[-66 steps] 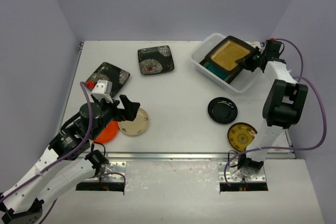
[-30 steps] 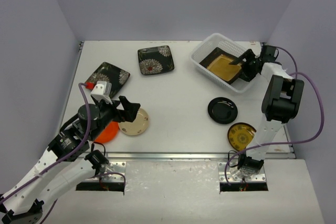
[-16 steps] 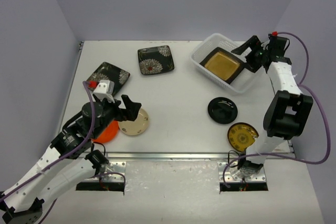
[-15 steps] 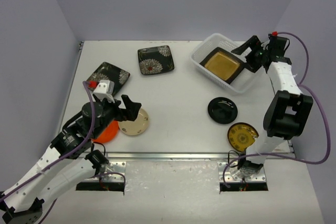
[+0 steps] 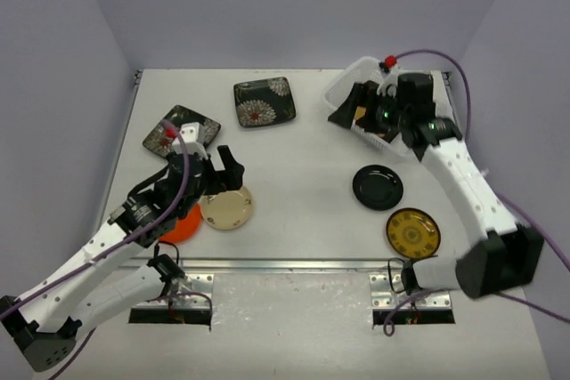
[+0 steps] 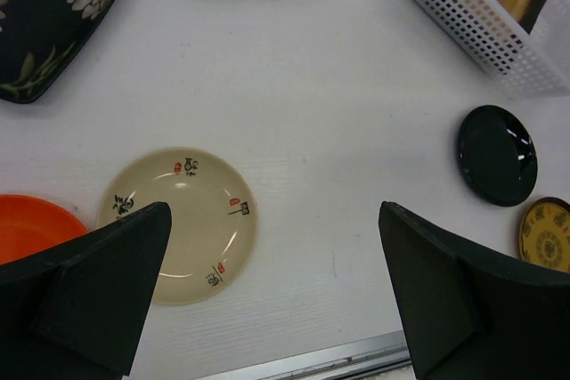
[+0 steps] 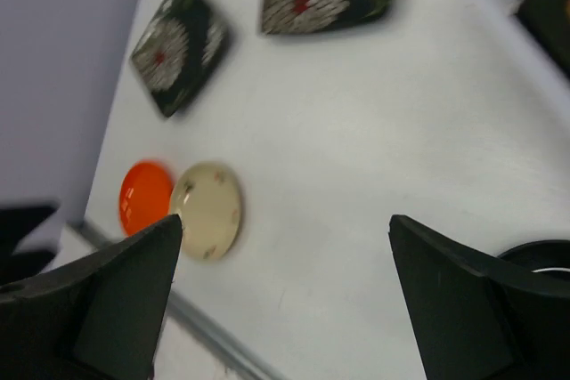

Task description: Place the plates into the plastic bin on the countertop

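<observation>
Plainly both jaws gape empty, bare countertop stretching between cream plate and black plate.

Countertop: plain white, flat, metal rail along the near edge. Far side: plastic bin at the far right corner, one square black floral plate at far centre, and a second floral plate nearer the left edge, turned corner-on. Near side, left to right: round orange plate edge to edge with the cream plate, then, well apart to the right, the round black plate and just nearer the rail the yellow-patterned dark plate; all lie flat.
</observation>
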Controlling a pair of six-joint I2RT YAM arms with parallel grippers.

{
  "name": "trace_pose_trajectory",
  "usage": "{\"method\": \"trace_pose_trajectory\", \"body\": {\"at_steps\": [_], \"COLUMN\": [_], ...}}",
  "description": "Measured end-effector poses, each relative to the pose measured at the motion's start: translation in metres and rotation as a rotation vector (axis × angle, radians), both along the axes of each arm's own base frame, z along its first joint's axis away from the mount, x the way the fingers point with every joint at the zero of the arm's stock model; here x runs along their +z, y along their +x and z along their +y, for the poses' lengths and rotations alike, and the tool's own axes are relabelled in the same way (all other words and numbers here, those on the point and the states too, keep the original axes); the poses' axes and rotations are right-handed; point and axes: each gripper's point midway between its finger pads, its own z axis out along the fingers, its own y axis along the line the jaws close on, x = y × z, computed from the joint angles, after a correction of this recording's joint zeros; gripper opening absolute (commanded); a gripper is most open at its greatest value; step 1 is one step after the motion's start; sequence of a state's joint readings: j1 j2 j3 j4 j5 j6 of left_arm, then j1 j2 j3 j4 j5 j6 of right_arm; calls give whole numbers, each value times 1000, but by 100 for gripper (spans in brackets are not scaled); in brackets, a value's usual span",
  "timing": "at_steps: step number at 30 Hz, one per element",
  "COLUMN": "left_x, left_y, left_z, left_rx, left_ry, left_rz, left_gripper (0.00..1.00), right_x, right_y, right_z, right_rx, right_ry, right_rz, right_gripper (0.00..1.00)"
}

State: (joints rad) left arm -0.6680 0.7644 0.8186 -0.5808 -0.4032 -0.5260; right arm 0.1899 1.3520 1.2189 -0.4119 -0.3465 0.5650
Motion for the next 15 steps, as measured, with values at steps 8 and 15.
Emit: {"method": "trace_pose_trajectory", "body": {"at_steps": [8, 15], "left_x": [-47, -40], "left_y": [69, 91], "left_z": [40, 91], "left_rx": [326, 527], "left_ry": [-106, -213], "left_rz": [207, 205], "left_gripper": [100, 100], "right_x": [-28, -59], "right_y": [-100, -161], "right_z": [9, 19], "right_rx": [108, 184], "right_ry": [167, 294], "right_rz": [-70, 13], "right_gripper": [99, 99]}}
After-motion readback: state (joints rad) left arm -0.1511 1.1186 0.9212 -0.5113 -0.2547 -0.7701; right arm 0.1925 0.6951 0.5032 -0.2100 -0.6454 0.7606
